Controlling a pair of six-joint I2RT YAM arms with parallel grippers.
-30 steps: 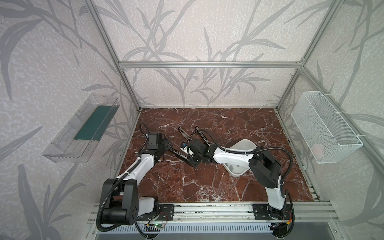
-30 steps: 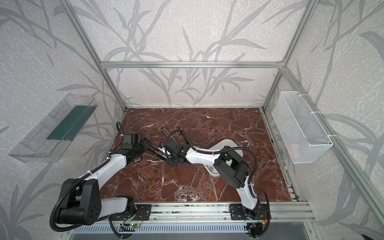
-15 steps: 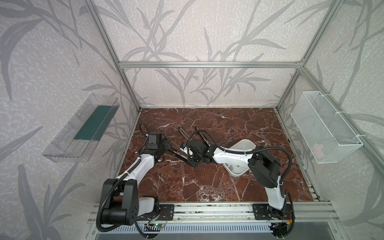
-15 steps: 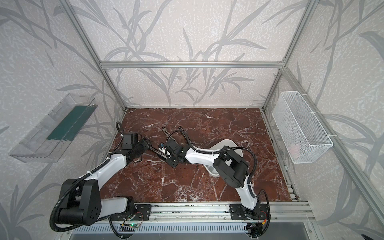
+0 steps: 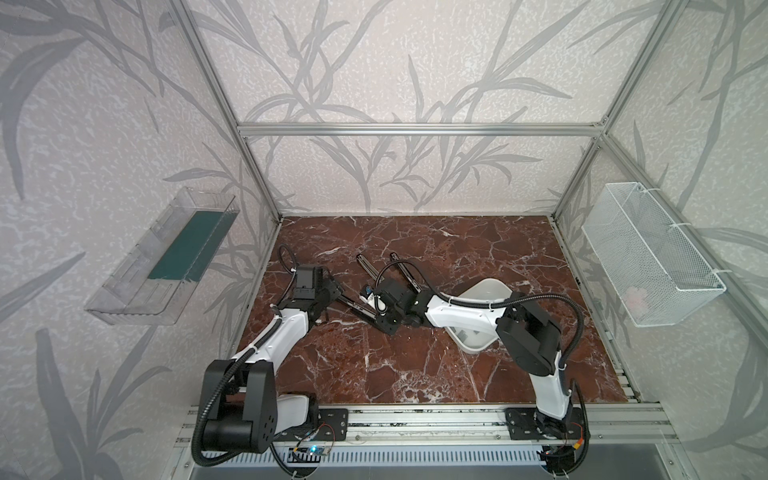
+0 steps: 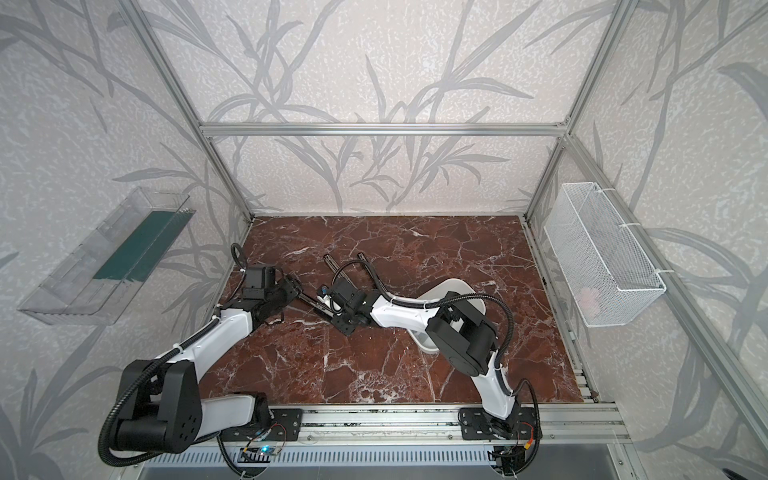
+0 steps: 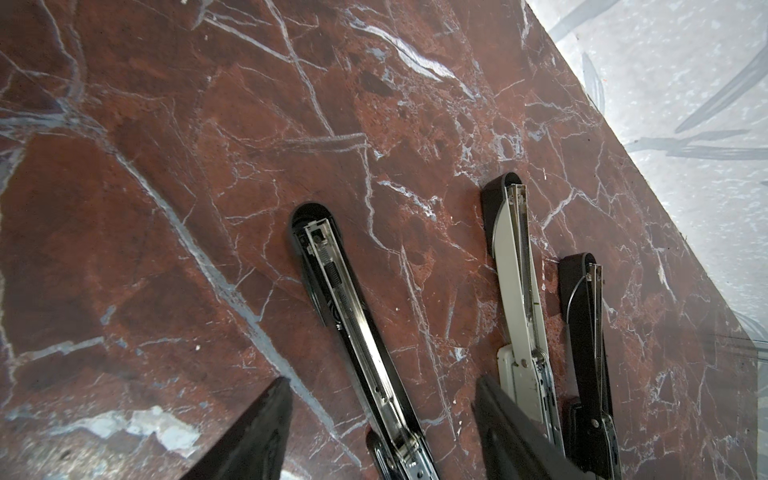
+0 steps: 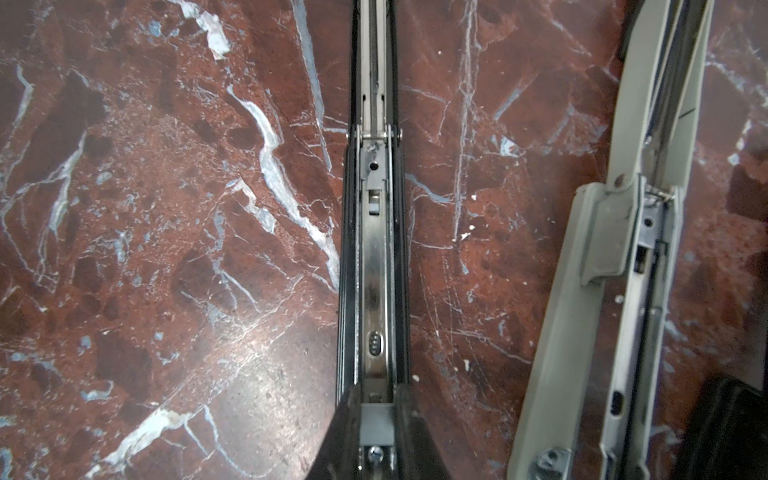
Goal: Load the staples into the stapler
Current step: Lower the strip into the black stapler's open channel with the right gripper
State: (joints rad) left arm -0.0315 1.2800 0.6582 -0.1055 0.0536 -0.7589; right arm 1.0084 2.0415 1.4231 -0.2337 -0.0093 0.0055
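The right pincer point(image 8: 375, 392) is being seen narrow, closed about a grey strip of staples point(image 8: 376, 422), which is being presented at the fingertip end of the open channel of the black stapler point(image 8: 374, 270). The left pincer point(image 7: 381, 384) is being held wide above the free end of that stapler's opened cover, nothing being gripped. Risks being judged: the stapler is not being braced, so it could be pushed along the counter point(image 8: 166, 249); a tilted strip could be jammed on the rail or dropped toward the grey stapler point(image 8: 590, 291) lying just beside. Against the earlier top views, no shift of arms or staplers is being detected.
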